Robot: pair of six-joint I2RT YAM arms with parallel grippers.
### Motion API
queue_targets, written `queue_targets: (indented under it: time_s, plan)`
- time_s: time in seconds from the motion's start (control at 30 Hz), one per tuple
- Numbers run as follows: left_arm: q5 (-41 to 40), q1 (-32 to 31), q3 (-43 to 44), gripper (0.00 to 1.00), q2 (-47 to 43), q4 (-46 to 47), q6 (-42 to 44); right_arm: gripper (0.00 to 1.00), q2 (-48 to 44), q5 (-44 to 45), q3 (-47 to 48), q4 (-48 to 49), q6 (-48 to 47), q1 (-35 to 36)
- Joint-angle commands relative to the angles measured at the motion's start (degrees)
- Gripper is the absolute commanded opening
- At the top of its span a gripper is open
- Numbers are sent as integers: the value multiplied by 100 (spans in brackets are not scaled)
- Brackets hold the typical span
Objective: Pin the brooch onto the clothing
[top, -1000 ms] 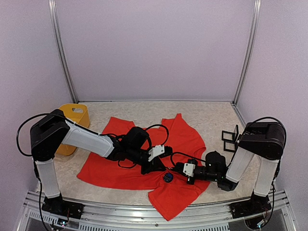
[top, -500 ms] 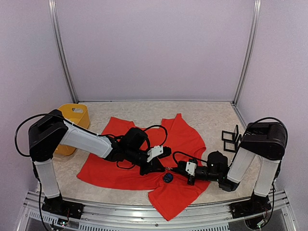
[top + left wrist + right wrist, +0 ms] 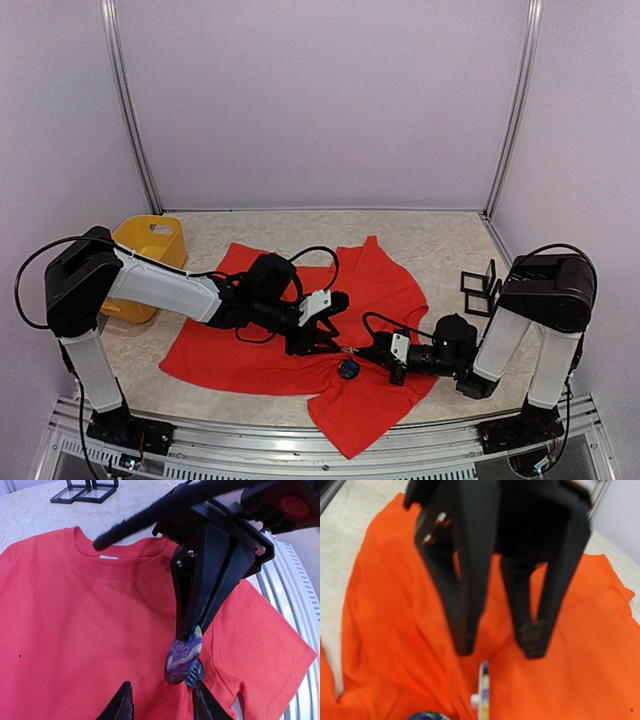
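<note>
The red T-shirt lies spread on the table. My right gripper reaches in low from the right. In the left wrist view its fingers come down from above, shut on a round blue-purple brooch held just above the shirt. My left gripper is open and empty, one fingertip on each side below the brooch. In the right wrist view the brooch shows edge-on, facing the left gripper's spread fingers. A second blue disc lies on the shirt beside it.
A yellow bin stands at the left edge behind the left arm. Black frame stands sit at the right, also in the left wrist view. A metal rail runs along the near table edge.
My left arm's elbow and upper links have swung to the left while its gripper stays over the shirt's lower middle. My right gripper has edged slightly up and right with the brooch.
</note>
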Motion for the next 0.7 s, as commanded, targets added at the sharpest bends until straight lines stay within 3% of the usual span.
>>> queue_targets:
  time_s: [0.0,0.07,0.27,0.43,0.57,0.67]
  plan:
    - [135,-94,32,37,-165,-2,220,0,27,-248,13,151,123,-56]
    - [140,-136,85,34,-93,-73,237,0,25,-266,13,144,133,-67]
    - [115,-212,175,12,36,-117,273,0,36,-395,18,141,154,-93]
    - [63,-230,248,11,123,-147,273,0,43,-584,41,178,181,-127]
    - [33,-248,279,1,199,-179,276,0,65,-739,79,228,269,-177]
    - [73,-248,266,0,195,-154,235,0,128,-817,94,265,322,-224]
